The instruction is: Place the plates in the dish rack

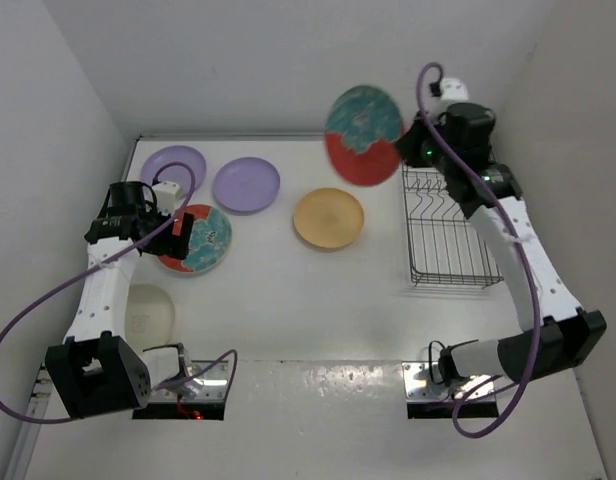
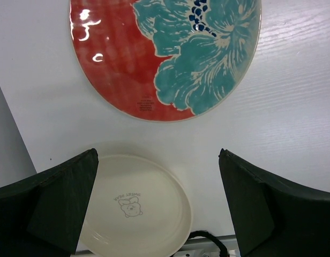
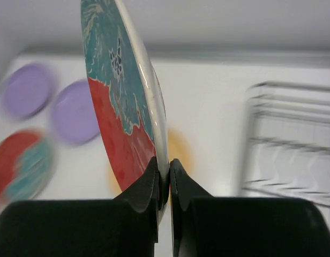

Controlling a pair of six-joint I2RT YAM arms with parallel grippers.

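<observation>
Red-and-teal glaze up in the air: one red plate clamped by its rim in the right tool, pads closed narrow on the edge, face turned upright rather than flat. Held that way, most likely, to drop edge-first between the prongs of the rack instead of lying across them. Hanging just left of the rack's far end, not yet over the wires, with no plate in the rack yet. Judged as the carry step for the first plate, lowering into a slot to follow. Left of the rack, flat on the surface: yellow plate nearest, then a lilac plate, a second lilac plate further left, and a second red plate about as far left. Laid out singly, not stacked, probably to leave each rim free for a pinch. Left tool spread wide and empty, hovering well left of the rack by that second red plate and a cream dish, touching neither as far as visible; seemingly parked clear of the right arm, or poised for a rim grasp. Worth watching: a thin grip on a glazed rim, hence some risk of swinging or slipping on the way down.
</observation>
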